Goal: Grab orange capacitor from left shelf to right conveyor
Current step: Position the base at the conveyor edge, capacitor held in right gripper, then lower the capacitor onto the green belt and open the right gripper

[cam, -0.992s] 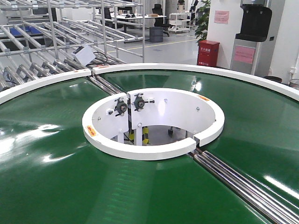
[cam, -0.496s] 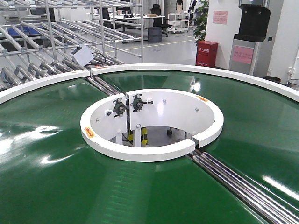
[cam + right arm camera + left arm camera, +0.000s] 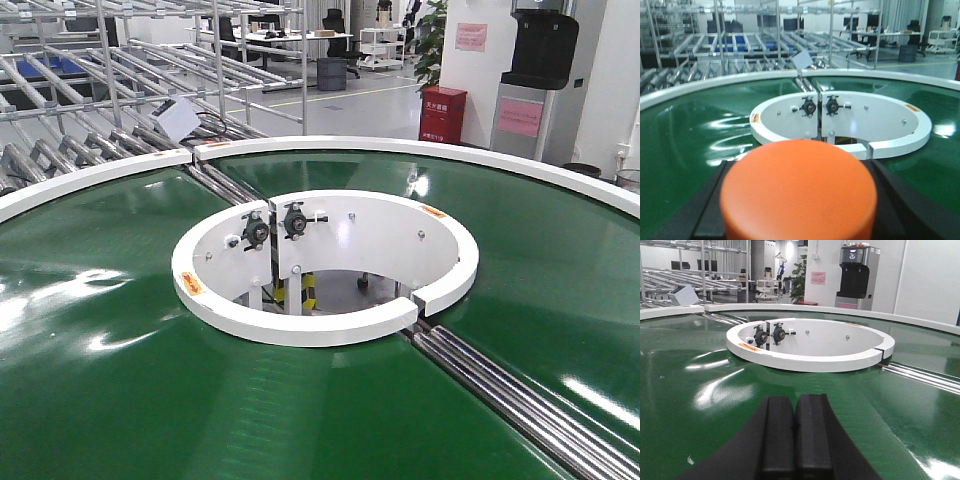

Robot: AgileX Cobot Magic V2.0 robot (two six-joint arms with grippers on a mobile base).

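Observation:
The orange capacitor fills the bottom of the right wrist view, held between the black fingers of my right gripper, above the green belt. The conveyor is a ring with a glossy dark-green belt, white outer rim and white inner ring; it also shows in the left wrist view and the right wrist view. My left gripper is shut and empty, its black pads pressed together over the belt. The left shelf is out of view. Neither gripper shows in the front view.
Silver tube-and-roller racks stand beyond the conveyor at the back left. Steel rollers cross the belt at the lower right. A red box and a black-and-grey machine stand at the back right.
The front view shifted slightly between one second and half a second ago; the inner ring moved a little left. Since then nothing has visibly moved.

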